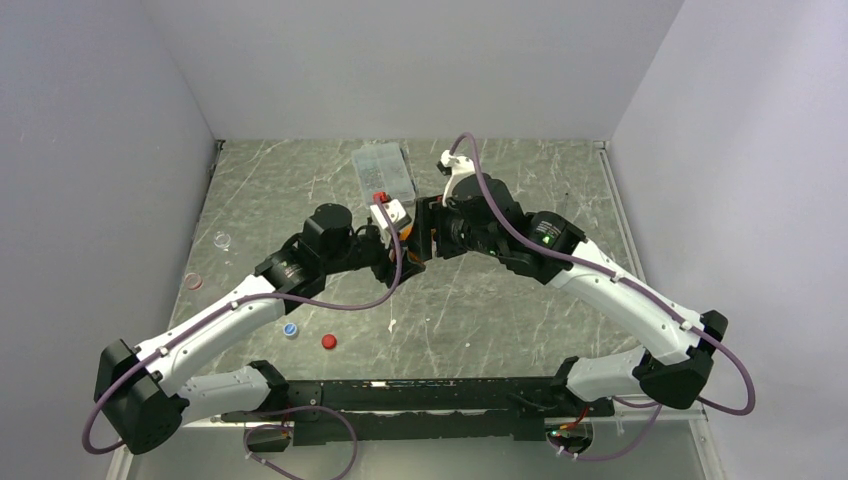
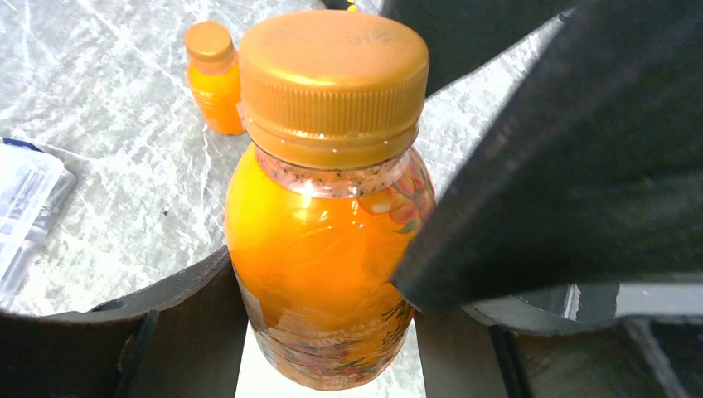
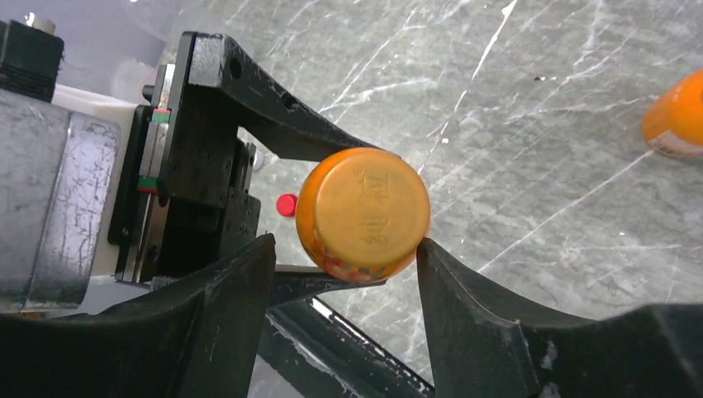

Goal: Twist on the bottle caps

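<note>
The orange bottle (image 2: 323,274), its orange cap (image 3: 362,214) seated, is over the table (image 1: 480,320), just nearer than the clear compartment box (image 1: 385,172). Left fingers (image 2: 186,319) clamp the bottle body. Right fingers (image 3: 489,315) stand parted beside the cap, one clear of it.

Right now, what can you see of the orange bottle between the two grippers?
The orange bottle is squat, see-through plastic with orange contents and a printed label. Its ribbed orange cap sits on the neck. It stands upright, clamped at the body by the left gripper; the right gripper straddles the cap, jaws apart.
</note>
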Tool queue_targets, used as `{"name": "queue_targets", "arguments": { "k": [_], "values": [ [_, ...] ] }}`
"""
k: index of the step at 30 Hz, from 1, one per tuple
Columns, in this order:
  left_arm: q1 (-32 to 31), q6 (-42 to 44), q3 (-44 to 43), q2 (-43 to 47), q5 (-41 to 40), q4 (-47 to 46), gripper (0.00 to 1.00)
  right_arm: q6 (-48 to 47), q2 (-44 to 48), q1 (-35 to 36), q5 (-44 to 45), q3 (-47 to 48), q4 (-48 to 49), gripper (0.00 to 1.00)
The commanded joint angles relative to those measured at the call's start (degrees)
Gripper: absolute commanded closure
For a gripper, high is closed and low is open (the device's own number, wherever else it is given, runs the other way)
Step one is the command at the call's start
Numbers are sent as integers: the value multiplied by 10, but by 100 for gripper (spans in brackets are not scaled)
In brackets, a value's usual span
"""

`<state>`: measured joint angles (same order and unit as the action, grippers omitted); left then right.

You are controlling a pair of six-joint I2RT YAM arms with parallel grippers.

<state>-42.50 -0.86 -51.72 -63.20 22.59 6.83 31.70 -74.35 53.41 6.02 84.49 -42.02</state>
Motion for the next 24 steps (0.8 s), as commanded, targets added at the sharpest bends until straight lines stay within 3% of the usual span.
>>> {"name": "queue_targets", "arguments": {
  "k": [1, 4, 11, 20, 21, 24],
  "values": [
    [-3, -3, 3, 11, -19, -41, 100, 20, 9, 4, 19, 34, -18, 35],
    [-7, -1, 7, 14, -15, -39, 100, 21, 13, 5, 18, 27, -7, 40],
    [-20, 2, 14, 22, -10, -38, 100, 22, 5, 2, 46, 36, -9, 38],
    [-25, 2, 12, 28, -30, -33, 100, 16, -9, -1, 29, 34, -8, 66],
    [-25, 0, 10, 27, -32, -32, 97, 15, -10, -1, 31, 34, -10, 74],
    [-25, -22, 7, 31, -51, -28, 59, 10, -11, -10, 36, 40, -20, 93]
  ]
}}
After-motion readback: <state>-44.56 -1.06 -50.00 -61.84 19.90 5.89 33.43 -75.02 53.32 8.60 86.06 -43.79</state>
